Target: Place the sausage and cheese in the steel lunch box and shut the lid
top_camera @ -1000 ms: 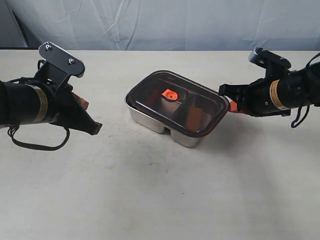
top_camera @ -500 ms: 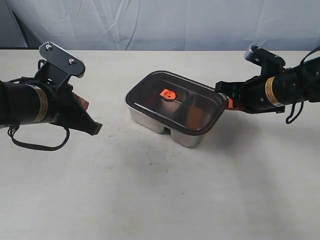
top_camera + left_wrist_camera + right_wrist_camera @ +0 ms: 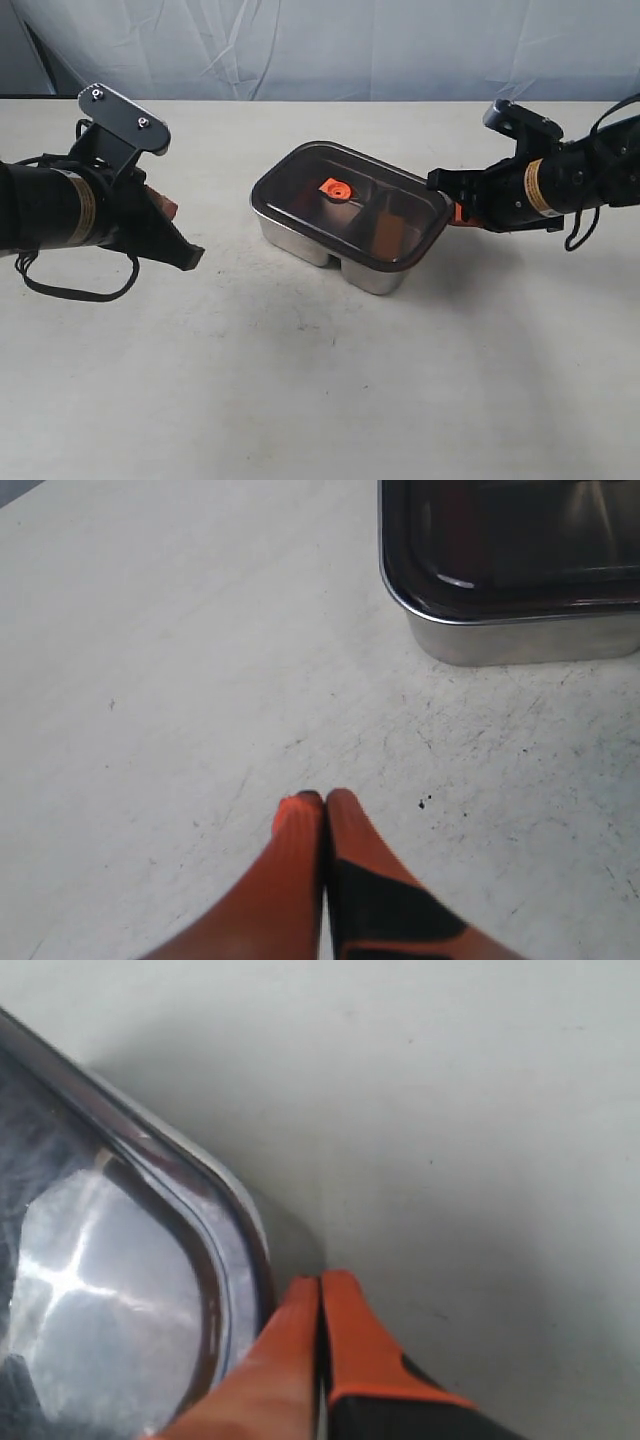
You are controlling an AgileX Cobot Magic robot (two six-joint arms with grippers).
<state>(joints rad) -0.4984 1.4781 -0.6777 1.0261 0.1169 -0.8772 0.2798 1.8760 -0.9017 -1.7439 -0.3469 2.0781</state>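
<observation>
Mid-counter [image 3: 300,400], the lid [image 3: 372,215] covers the steel lunch box [image 3: 300,243]. The right fingers [image 3: 350,1345], pressed together, sit at its nearest corner rim, while the left fingers [image 3: 300,860], also pressed together, hover well apart.

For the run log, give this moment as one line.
lid on steel lunch box | right gripper shut at lid edge | left gripper shut, apart

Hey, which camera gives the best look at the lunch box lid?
The exterior view: it shows the whole lid sitting on the steel lunch box, orange valve included. The left wrist view catches only one end; the right wrist view only a rounded corner beside the shut right fingers.
</observation>
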